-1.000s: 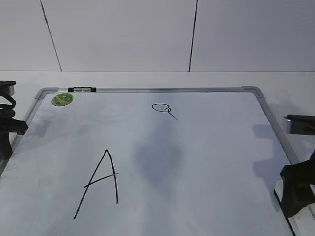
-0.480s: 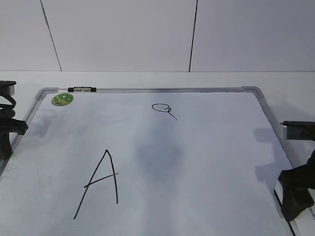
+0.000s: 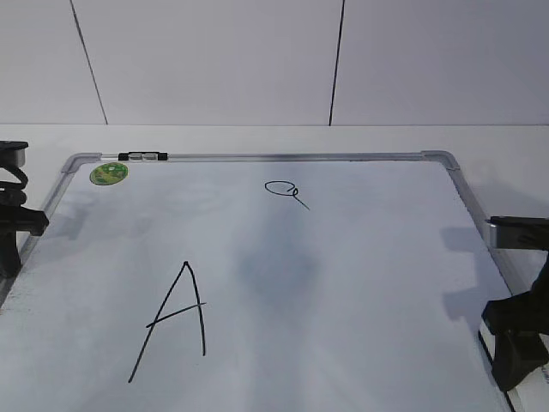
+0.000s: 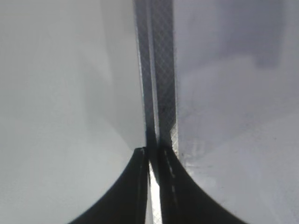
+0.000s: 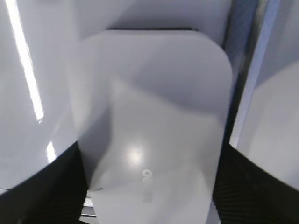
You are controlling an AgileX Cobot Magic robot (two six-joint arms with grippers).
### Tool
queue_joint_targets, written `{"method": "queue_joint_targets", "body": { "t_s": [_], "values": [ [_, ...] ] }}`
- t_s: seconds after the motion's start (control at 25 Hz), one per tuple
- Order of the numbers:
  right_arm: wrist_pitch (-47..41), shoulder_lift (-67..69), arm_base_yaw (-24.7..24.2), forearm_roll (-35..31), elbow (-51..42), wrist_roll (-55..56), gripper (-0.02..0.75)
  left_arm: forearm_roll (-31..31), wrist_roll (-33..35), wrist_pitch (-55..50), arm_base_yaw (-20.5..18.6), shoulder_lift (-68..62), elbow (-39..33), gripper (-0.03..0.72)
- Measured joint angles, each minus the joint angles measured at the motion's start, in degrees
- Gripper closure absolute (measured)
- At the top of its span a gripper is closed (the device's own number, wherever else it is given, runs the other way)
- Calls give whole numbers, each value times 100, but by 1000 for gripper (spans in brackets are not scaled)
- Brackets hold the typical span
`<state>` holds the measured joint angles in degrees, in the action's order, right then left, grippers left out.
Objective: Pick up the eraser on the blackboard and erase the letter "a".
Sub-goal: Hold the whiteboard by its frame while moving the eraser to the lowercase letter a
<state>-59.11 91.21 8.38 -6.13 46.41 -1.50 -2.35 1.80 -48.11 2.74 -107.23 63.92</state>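
Observation:
The blackboard (image 3: 360, 283) is a white dry-erase board with a silver frame, lying flat. The small handwritten letter "a" (image 3: 283, 190) is at its upper middle. The white eraser (image 5: 154, 107) with faint grey lettering fills the right wrist view, lying by the board's right frame (image 5: 254, 70). My right gripper (image 5: 149, 158) is open with a finger on each side of the eraser; in the exterior view it (image 3: 515, 343) is at the board's lower right and hides the eraser. My left gripper (image 3: 13, 232) is shut and empty over the board's left frame (image 4: 161, 70).
A large capital "A" (image 3: 176, 318) is drawn at the lower left of the board. A black-and-clear marker (image 3: 143, 156) lies on the top frame, beside a round green sticker (image 3: 109, 173). A white wall stands behind the table.
My right gripper has moved slightly down at the board's lower right edge. The left arm has not moved.

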Motion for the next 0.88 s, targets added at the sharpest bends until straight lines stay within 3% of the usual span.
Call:
{"method": "queue_joint_targets", "body": {
  "t_s": [0.48,0.88],
  "values": [
    [-146,13,0,12,112,0,203,0,0,0,0,0,0,669],
    [-967,60,0,-134,1889,3,203,0,0,0,0,0,0,669]
  ]
}}
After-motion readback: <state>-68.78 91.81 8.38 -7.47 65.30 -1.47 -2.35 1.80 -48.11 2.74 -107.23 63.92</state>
